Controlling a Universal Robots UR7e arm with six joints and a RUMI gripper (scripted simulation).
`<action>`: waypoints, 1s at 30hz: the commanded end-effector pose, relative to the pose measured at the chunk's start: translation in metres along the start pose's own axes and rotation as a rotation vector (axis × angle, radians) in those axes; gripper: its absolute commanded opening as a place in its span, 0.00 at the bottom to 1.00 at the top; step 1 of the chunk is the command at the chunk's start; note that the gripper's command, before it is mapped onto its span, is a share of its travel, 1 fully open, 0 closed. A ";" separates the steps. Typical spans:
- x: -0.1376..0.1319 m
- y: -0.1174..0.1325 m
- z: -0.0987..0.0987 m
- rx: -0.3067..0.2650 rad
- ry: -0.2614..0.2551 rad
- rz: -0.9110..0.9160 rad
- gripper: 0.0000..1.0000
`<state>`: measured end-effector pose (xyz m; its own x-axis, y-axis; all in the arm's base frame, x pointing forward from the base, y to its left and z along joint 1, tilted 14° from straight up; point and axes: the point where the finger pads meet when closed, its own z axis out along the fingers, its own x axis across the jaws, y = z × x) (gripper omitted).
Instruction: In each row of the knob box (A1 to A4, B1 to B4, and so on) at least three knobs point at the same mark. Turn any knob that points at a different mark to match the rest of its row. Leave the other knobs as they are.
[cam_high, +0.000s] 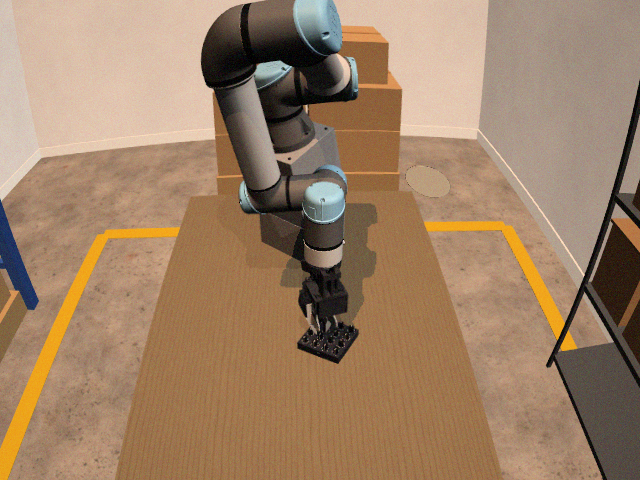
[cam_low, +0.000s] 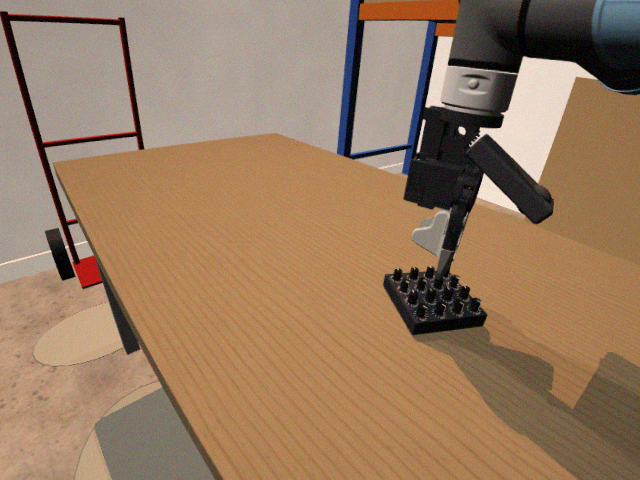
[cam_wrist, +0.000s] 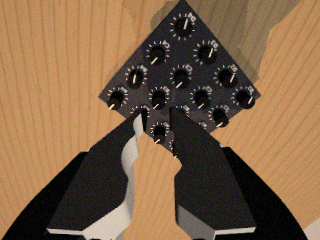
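Knob box (cam_high: 318, 352) (cam_low: 448, 324) (cam_wrist: 169, 67) lies partly hidden by the gripper (cam_high: 323, 333) (cam_low: 443, 272) (cam_wrist: 158, 109) — fingers narrowly apart — its small labels blurred.

Warehouse furnishings beyond the hand
A red hand truck (cam_low: 90, 138) and blue-orange pallet rack (cam_low: 349, 77) stand behind it; stacked cardboard boxes (cam_high: 369, 149) too.

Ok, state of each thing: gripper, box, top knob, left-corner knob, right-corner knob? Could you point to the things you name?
Gripper (cam_high: 324, 332) (cam_low: 443, 274) (cam_wrist: 158, 109): down at the box, fingertips slightly apart; grip on a knob unclear.
Box (cam_high: 317, 353) (cam_low: 449, 324) (cam_wrist: 159, 75): flat on the table (cam_high: 310, 413) (cam_low: 284, 310) (cam_wrist: 50, 60).
Top knob (cam_wrist: 183, 27): pointer up, slightly right in wrist view.
Left-corner knob (cam_wrist: 116, 99): pointer down-left.
Right-corner knob (cam_wrist: 245, 98): pointer up-right.
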<state>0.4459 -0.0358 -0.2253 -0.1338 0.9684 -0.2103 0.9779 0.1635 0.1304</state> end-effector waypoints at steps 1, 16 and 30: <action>0.000 0.000 0.000 -0.001 0.000 0.000 0.11; 0.000 -0.001 0.000 -0.001 0.000 0.000 0.11; 0.000 -0.004 0.000 -0.001 0.000 0.000 0.11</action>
<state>0.4415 -0.0365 -0.2259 -0.1338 0.9684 -0.2103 0.9779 0.1635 0.1304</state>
